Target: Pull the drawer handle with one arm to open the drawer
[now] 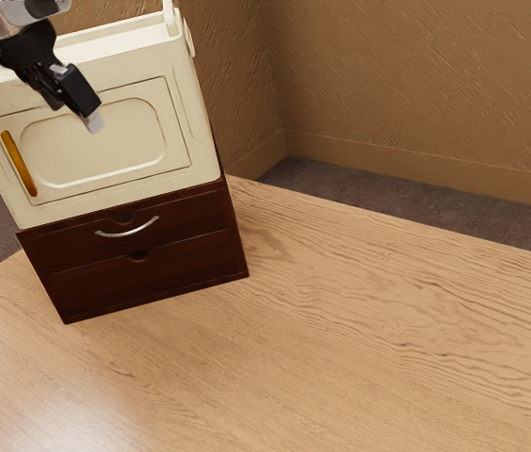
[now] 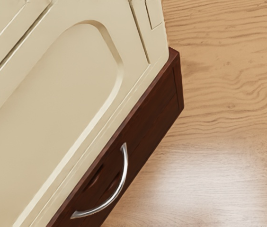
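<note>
Drawer handle (image 1: 131,234): one | drawers (image 1: 185,218): two, both shut | pincer (image 1: 94,122): one, cannot tell wide or narrow

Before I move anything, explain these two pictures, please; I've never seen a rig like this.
The machine is one robot arm ending in a black claw. The exterior view comes from a camera at the arm's side; the wrist view is from a camera on its hand, looking down past the cream case.

On the wooden table stands a dark brown two-drawer cabinet, both drawers closed, with that case on top. The upper drawer has a curved silver handle. I see nothing held.
</note>
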